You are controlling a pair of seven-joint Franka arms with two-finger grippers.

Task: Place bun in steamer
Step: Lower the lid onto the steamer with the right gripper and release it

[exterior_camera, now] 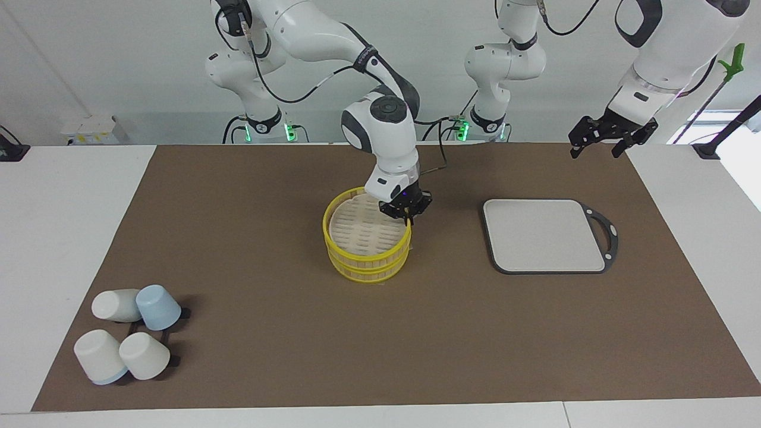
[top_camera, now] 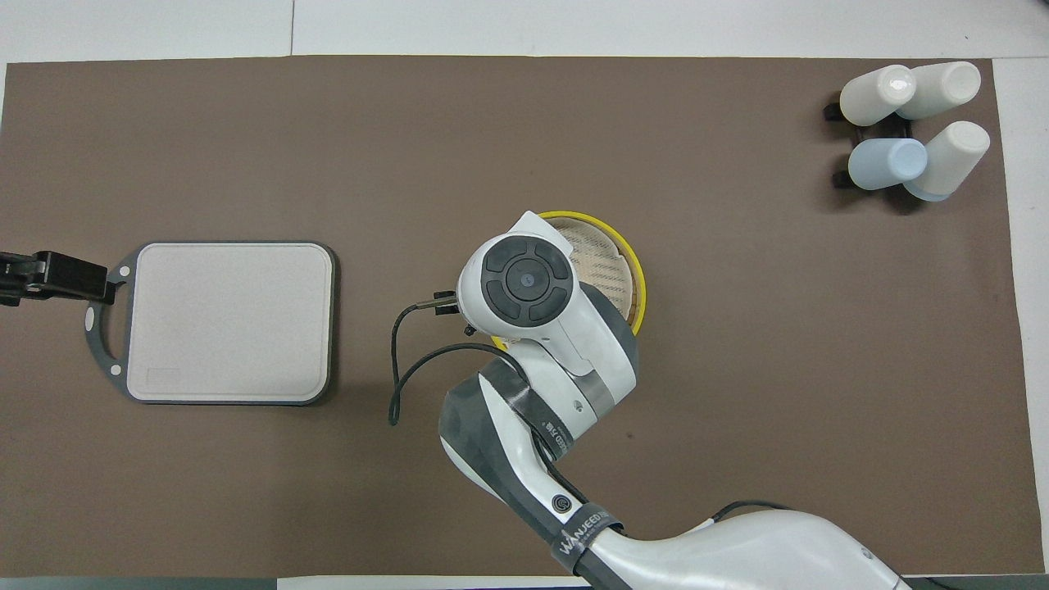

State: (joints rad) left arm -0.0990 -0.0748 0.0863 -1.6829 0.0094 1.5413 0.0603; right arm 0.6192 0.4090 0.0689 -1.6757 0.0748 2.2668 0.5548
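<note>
Yellow-rimmed steamer (exterior_camera: 367,261) sits mid-mat, its lid (exterior_camera: 362,229) on top of the basket. I can't see the bun anywhere in either view, so I cannot tell where it is. My right gripper (exterior_camera: 406,215) is down at the lid's rim on the side toward the left arm's end of the table, fingertips pressed together on that yellow rim. From overhead the right arm's wrist covers the gripper and about half the steamer (top_camera: 616,266), only the slotted beige top and a yellow arc show past it. Grey board (exterior_camera: 544,235) with a looped handle lies flat on the brown mat (exterior_camera: 267,190), toward the left arm's end from the right gripper, well apart from the steamer. My left gripper (exterior_camera: 601,141) hangs in the air with fingers spread, holding nothing, over the mat's edge near the board's handle. Cups (exterior_camera: 128,339), three white and one blue, lie clustered at the right arm's end, well apart from both grippers.
</note>
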